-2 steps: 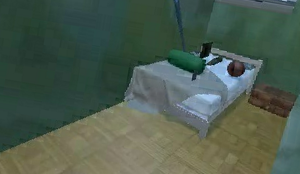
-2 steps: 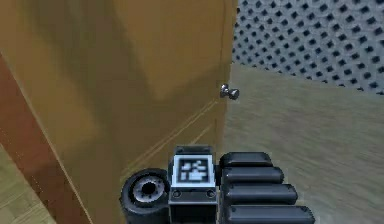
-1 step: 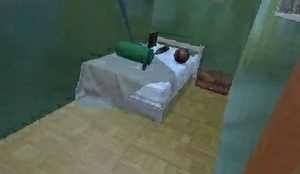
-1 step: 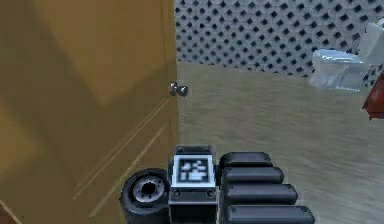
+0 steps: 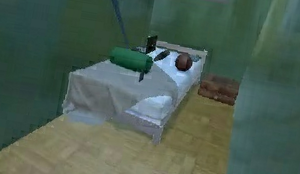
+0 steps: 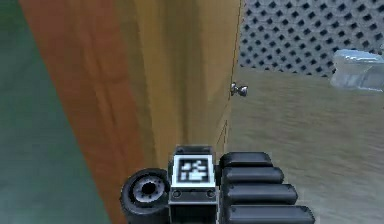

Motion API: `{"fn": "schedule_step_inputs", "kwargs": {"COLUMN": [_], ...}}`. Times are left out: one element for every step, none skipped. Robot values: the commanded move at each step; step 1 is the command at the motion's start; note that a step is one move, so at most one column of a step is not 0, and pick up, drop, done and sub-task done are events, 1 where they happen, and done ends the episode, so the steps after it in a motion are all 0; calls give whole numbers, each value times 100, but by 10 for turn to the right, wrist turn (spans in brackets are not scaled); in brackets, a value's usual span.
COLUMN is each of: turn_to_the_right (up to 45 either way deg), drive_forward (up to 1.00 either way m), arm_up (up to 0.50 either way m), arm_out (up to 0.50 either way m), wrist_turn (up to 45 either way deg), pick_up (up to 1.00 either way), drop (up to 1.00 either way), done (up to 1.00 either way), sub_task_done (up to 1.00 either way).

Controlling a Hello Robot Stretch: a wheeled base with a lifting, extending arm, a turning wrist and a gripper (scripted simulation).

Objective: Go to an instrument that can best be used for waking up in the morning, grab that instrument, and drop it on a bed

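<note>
While the bed [image 5: 116, 95] stands mid forward view, carrying a green roll [image 5: 132, 61], a brown ball [image 5: 182, 62] and small dark blobs [image 5: 152, 45], the fingers [image 6: 146, 196] sit low beside a wooden door [image 6: 150, 80], and whether they hold anything can't be told.

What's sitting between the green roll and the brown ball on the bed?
Forward view: between the green roll and the brown ball lie a small dark upright thing and a dark flat strip, too small to name.

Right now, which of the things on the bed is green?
The cylinder toward the forward view's left; the ball is reddish-brown, the flat thing dark.
</note>
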Motion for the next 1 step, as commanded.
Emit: {"fn": "schedule_step_inputs", "kwargs": {"turn_to_the_right": [180], "drive_forward": [0], "arm_up": [0], "arm_out": [0], "wrist_turn": [0], "pick_up": [0], "drop": [0], "done": [0], "sub_task_done": [0]}}
